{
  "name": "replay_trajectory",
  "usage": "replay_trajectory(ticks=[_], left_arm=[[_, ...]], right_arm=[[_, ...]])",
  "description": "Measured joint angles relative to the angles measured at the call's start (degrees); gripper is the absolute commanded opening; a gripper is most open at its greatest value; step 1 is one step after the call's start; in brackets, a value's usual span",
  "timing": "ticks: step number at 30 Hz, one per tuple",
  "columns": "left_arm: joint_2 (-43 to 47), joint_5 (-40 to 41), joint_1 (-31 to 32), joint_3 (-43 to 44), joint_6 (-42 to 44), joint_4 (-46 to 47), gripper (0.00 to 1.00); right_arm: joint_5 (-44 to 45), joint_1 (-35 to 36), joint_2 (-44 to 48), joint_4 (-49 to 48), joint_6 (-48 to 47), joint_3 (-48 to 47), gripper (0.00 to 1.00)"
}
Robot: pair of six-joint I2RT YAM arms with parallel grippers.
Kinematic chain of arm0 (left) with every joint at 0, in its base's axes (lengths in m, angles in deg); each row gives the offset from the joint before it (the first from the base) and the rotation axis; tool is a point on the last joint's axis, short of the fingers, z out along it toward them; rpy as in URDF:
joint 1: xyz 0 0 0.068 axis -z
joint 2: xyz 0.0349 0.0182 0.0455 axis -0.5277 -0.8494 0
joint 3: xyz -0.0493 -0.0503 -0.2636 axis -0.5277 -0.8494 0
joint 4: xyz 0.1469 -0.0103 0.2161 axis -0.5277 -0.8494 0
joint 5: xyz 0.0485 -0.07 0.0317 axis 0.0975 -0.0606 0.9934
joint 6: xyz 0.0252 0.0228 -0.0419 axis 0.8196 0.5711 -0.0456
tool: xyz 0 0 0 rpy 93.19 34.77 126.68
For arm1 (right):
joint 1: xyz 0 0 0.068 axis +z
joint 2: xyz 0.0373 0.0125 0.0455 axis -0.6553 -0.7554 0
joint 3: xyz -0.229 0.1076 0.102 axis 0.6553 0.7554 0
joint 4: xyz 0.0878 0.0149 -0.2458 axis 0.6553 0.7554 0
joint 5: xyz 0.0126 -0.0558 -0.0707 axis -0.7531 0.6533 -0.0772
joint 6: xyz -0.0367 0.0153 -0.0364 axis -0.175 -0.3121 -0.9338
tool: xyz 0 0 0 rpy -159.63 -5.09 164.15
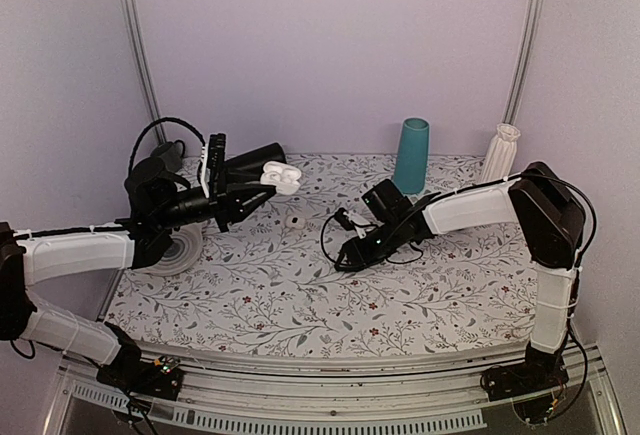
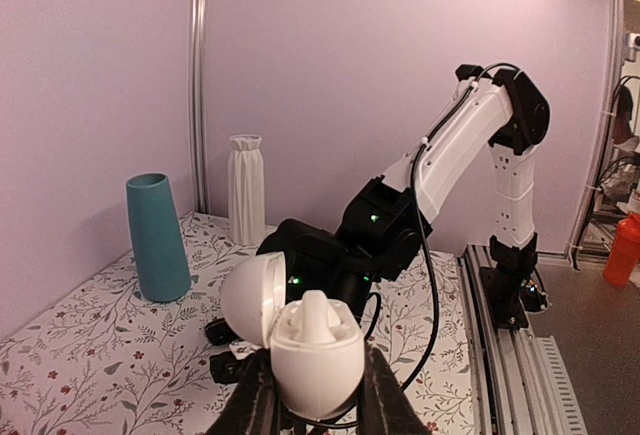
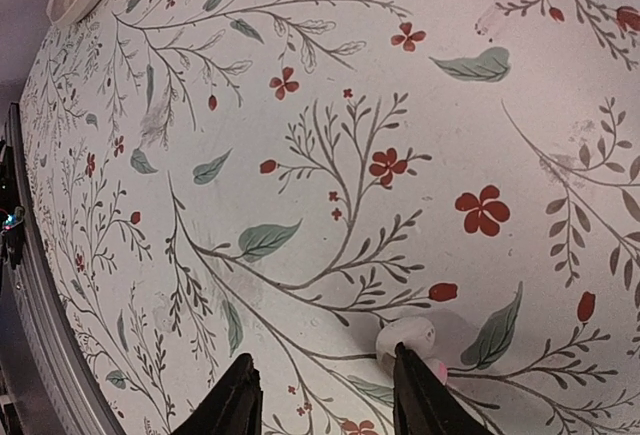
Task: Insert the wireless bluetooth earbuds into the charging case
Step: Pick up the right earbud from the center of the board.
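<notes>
My left gripper [image 1: 262, 180] is raised above the table's left side and is shut on the white charging case [image 1: 280, 176]. In the left wrist view the case [image 2: 318, 360] sits between my fingers [image 2: 252, 403] with its lid [image 2: 252, 298] swung open to the left. One white earbud [image 2: 318, 313] stands in it, stem up. My right gripper [image 1: 346, 253] is low over the table's middle, jaws open [image 3: 325, 400]. A second white earbud [image 3: 404, 339] lies on the cloth right at the tip of its right finger [image 3: 420, 395].
A small white round piece with a dark centre [image 1: 295, 222] lies between the arms. A teal cup [image 1: 411, 155] and a white ribbed vase [image 1: 500, 153] stand at the back right. A white plate [image 1: 178, 250] lies under my left arm. A black cable loops beside the right gripper.
</notes>
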Motion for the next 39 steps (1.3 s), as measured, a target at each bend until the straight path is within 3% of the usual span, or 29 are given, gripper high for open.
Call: replay_trajectory(ticks=[25,39], left_arm=[[-0.81,-0.04,-0.04,0.63,0.22,-0.81,0.0],[-0.81,-0.04,-0.04,0.63,0.22,-1.46,0.0]], right_arm=[[2.62,-0.55,-0.52,-1.75,0.02,0.0,0.44],[4.61,-0.55,-0.57,-1.88,0.0,0.02,0.37]])
